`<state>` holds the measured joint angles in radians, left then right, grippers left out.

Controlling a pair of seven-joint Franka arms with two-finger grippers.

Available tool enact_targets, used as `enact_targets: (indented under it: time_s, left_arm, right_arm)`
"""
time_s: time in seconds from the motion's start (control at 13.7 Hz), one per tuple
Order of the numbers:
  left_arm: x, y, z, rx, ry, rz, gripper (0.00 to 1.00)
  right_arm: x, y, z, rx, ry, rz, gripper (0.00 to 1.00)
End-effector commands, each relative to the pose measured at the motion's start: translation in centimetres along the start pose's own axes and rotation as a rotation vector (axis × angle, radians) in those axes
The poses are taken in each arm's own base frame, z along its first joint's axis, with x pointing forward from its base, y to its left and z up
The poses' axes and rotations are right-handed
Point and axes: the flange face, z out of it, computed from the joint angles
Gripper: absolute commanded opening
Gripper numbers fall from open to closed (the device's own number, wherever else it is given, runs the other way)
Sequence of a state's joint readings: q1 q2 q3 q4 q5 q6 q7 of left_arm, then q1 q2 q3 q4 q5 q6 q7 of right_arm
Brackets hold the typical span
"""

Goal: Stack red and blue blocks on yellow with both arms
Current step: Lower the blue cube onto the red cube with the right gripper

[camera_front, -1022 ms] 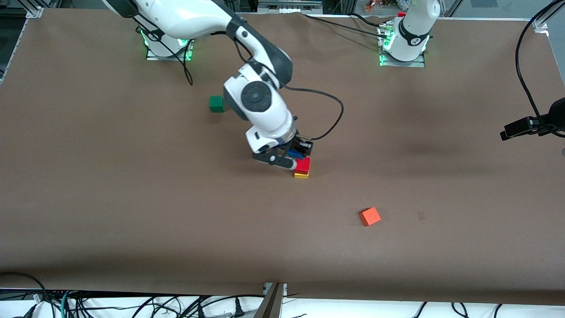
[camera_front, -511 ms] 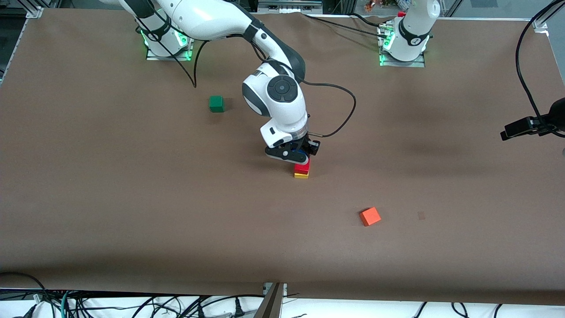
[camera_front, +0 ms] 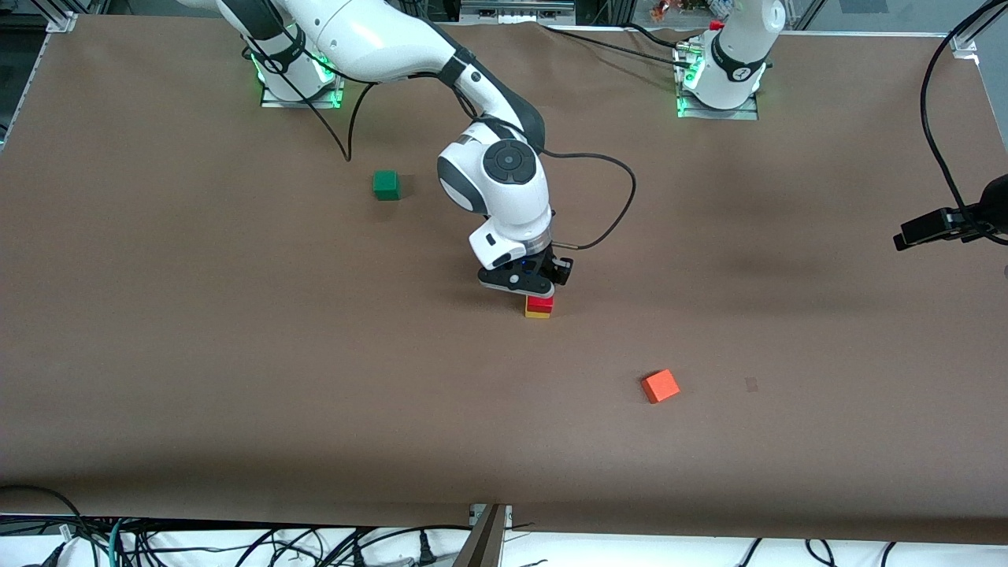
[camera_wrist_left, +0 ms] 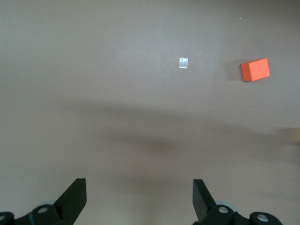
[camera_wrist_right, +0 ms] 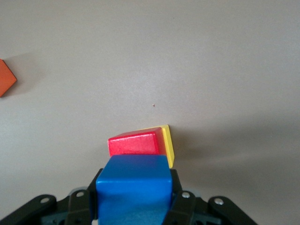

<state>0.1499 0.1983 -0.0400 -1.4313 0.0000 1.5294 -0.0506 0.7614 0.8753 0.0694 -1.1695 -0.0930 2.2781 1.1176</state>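
A red cube (camera_front: 539, 301) sits on a yellow cube (camera_front: 538, 313) at the table's middle. Both show in the right wrist view, red (camera_wrist_right: 133, 143) on yellow (camera_wrist_right: 167, 143). My right gripper (camera_front: 529, 282) is over this stack, shut on a blue cube (camera_wrist_right: 133, 185), held just above the red cube. In the front view the gripper hides the blue cube. My left gripper (camera_wrist_left: 139, 201) is open and empty, high over bare table; the left arm's base (camera_front: 728, 59) and gripper show in the front view, where it waits.
A green cube (camera_front: 385, 185) lies toward the right arm's end, farther from the front camera than the stack. An orange cube (camera_front: 660, 386) lies nearer the camera, toward the left arm's end; it shows in both wrist views (camera_wrist_left: 255, 69) (camera_wrist_right: 5, 79). My black left gripper (camera_front: 945, 224) overhangs the table's edge.
My right gripper has moved with the blue cube from beside the stack to directly over the red cube and lowered. The left arm has not moved.
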Motion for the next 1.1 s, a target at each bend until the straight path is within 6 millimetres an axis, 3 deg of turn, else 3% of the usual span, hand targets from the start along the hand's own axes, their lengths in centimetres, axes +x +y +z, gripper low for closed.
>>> enact_targets:
  time_s: [0.0, 0.37, 0.73, 1.02]
  left_arm:
    - [-0.2, -0.3, -0.4, 0.022, 0.006, 0.023, 1.00]
    - [-0.2, -0.3, -0.4, 0.020, 0.006, 0.020, 1.00]
    - [-0.2, 0.1, -0.3, 0.014, 0.004, 0.017, 1.00]
    - [-0.2, 0.4, -0.3, 0.013, 0.004, 0.019, 1.00]
  right_arm:
    - [0.4, -0.9, -0.2, 0.019, 0.037, 0.002, 0.40]
    - [0.8, -1.0, -0.9, 0.018, 0.040, 0.007, 0.41]
    - [1.4, -1.5, -1.9, 0.044, 0.057, 0.005, 0.56]
    - [2.0, -1.1, -1.2, 0.043, 0.074, 0.005, 0.61]
